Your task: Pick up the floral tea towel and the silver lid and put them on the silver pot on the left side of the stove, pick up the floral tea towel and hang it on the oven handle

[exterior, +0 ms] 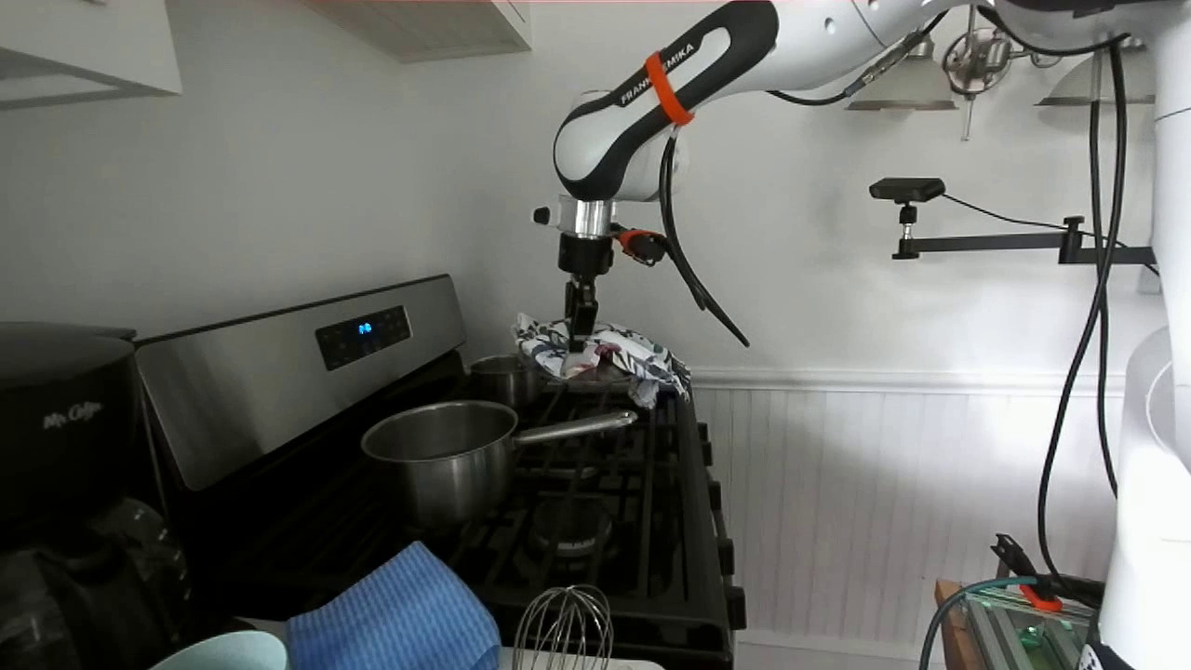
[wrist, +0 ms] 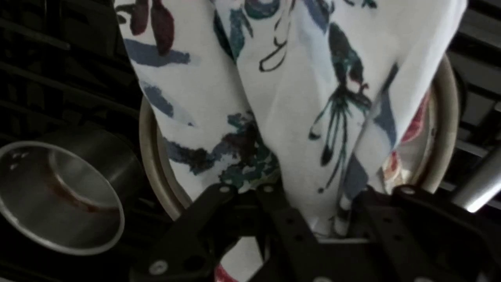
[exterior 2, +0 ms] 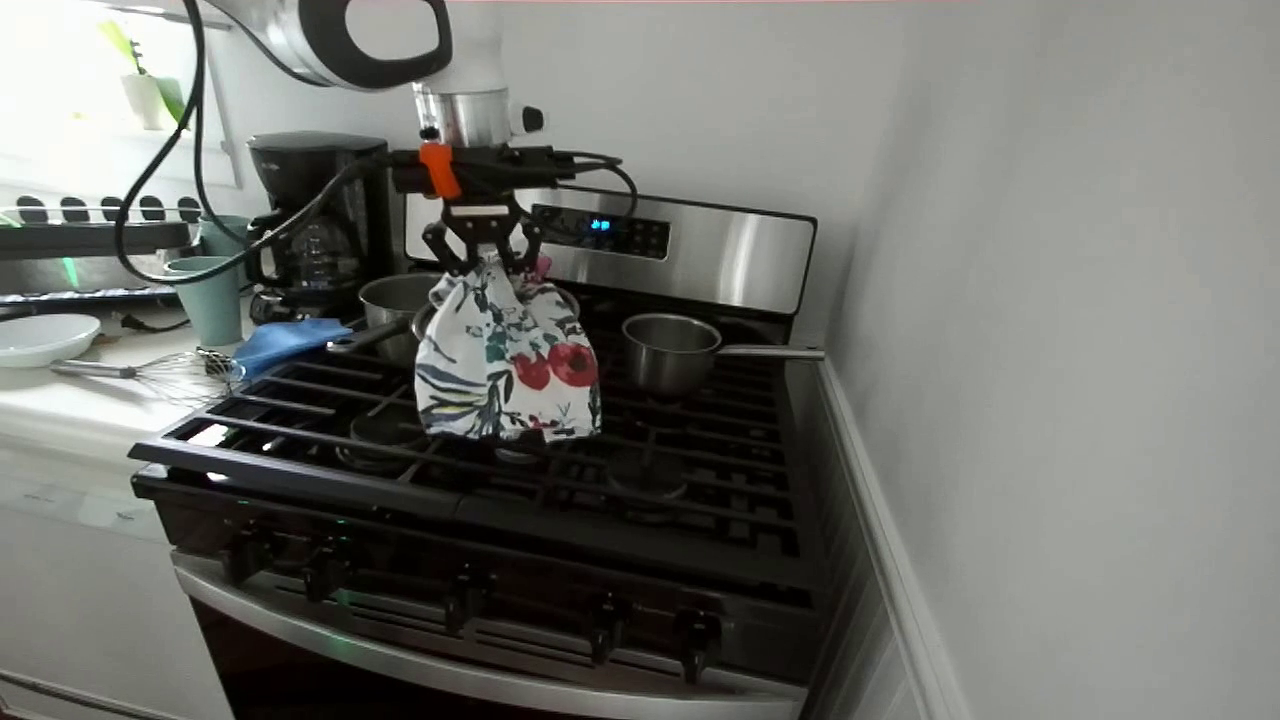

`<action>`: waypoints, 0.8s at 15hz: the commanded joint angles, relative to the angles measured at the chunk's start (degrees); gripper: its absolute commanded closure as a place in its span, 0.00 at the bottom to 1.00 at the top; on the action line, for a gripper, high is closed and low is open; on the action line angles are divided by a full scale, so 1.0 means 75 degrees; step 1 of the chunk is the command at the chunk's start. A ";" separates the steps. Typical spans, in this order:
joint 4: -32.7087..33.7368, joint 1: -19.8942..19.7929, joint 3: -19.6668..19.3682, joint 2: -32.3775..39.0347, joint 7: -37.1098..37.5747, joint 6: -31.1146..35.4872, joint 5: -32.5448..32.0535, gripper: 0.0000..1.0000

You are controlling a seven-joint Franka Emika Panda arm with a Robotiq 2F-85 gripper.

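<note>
Your gripper (exterior 2: 487,260) had its jaws squeezed on a bunch of floral tea towel (exterior 2: 510,370), which hung over the middle of the stove (exterior 2: 560,537). What was likely the silver lid (wrist: 449,125) peeked out below; no view showed if the jaws pinched it too. If the towel slid, the lid could have dropped. If you swung low, it could have hit the handle (exterior: 577,428) of the silver pot (exterior: 445,475).
</note>
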 commanded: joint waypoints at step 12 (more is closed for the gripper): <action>0.0099 0.0720 0.0342 -0.0374 0.0238 -0.0437 -0.0338 0.86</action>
